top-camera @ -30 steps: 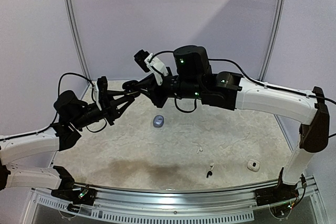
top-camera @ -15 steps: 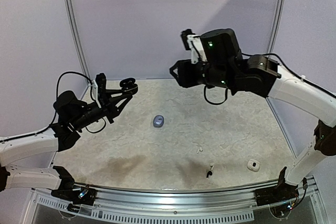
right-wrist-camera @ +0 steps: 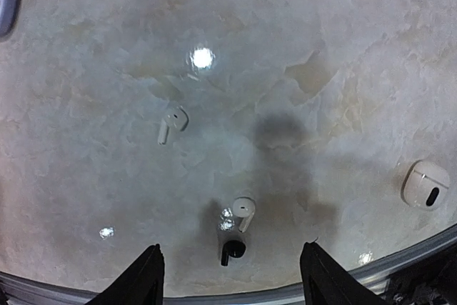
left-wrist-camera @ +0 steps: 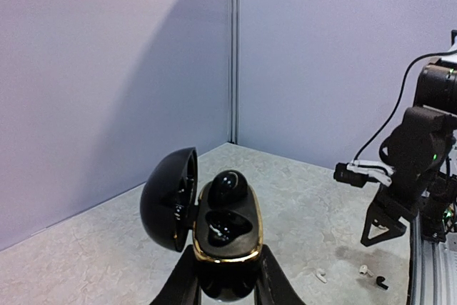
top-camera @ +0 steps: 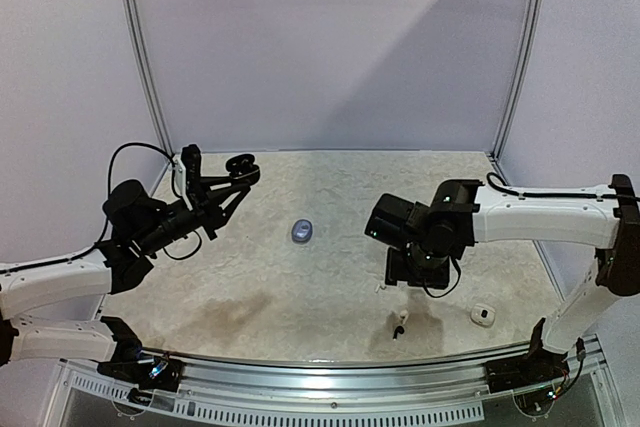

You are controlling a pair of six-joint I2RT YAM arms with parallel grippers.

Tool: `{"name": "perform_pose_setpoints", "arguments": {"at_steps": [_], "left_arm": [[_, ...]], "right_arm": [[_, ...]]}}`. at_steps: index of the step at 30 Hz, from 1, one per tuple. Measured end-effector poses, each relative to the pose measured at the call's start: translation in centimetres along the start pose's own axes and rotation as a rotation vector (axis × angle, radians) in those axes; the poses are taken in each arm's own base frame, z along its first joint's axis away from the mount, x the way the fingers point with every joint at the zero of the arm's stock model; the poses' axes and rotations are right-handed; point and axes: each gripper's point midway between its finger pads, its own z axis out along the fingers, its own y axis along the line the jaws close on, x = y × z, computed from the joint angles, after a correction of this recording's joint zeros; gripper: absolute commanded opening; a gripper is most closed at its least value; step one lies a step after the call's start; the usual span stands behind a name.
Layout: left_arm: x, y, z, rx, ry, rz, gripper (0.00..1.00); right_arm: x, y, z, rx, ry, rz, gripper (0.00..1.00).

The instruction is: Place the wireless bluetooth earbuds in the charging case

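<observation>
My left gripper [left-wrist-camera: 228, 251] is shut on a black charging case [left-wrist-camera: 223, 228] with a gold rim, held up above the table's far left [top-camera: 241, 163]. Its lid is swung open to the left. One black earbud [left-wrist-camera: 227, 188] sits in the far slot; the near slot is a glossy hollow. My right gripper [right-wrist-camera: 230, 248] hangs open above the front right of the table [top-camera: 415, 277], nothing between its fingers. Below it lie a black earbud [right-wrist-camera: 231, 250] and a white earbud [right-wrist-camera: 243, 211], close together. Another white earbud [right-wrist-camera: 171, 123] lies further in.
A small white case [right-wrist-camera: 425, 183] lies at the front right [top-camera: 483, 315], close to the table's metal front rail [top-camera: 350, 372]. A grey-blue case [top-camera: 303, 231] rests mid-table. Purple walls close in the back and sides.
My right arm has swung away from the black case, down to the front right of the table, and its jaws have opened. My left gripper has kept still with the case.
</observation>
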Motion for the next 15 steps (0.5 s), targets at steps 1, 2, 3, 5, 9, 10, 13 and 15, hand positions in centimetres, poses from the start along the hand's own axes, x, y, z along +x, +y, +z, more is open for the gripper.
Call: {"name": "perform_pose_setpoints", "arguments": {"at_steps": [1, 2, 3, 5, 9, 10, 13, 15], "left_arm": [[0.0, -0.1, 0.0, 0.001, -0.003, 0.001, 0.0], [-0.1, -0.2, 0.1, 0.004, -0.006, 0.005, 0.0], [-0.1, -0.3, 0.1, 0.008, -0.007, 0.009, 0.0], [-0.2, -0.8, 0.2, 0.021, -0.01, 0.023, 0.0], [-0.4, -1.9, 0.1, 0.049, -0.016, 0.052, 0.0], [-0.5, -2.0, 0.0, 0.054, -0.02, 0.057, 0.0], [-1.0, -2.4, -0.2, 0.063, -0.033, 0.073, 0.0], [-1.2, -2.5, -0.3, 0.066, -0.039, 0.08, 0.0]], "right_arm": [[0.6, -0.2, 0.4, 0.014, 0.02, 0.006, 0.67], [1.2, -0.1, 0.7, 0.025, 0.041, 0.011, 0.67], [1.8, 0.0, 1.1, 0.032, 0.063, 0.017, 0.67], [2.7, 0.2, 1.7, 0.044, 0.098, 0.02, 0.67], [4.6, 0.1, 3.1, 0.063, 0.169, 0.026, 0.67], [4.9, -0.1, 3.4, 0.067, 0.18, 0.03, 0.66], [5.8, -0.6, 4.2, 0.076, 0.207, 0.045, 0.61], [6.0, -0.6, 4.4, 0.074, 0.212, 0.057, 0.6]]}}
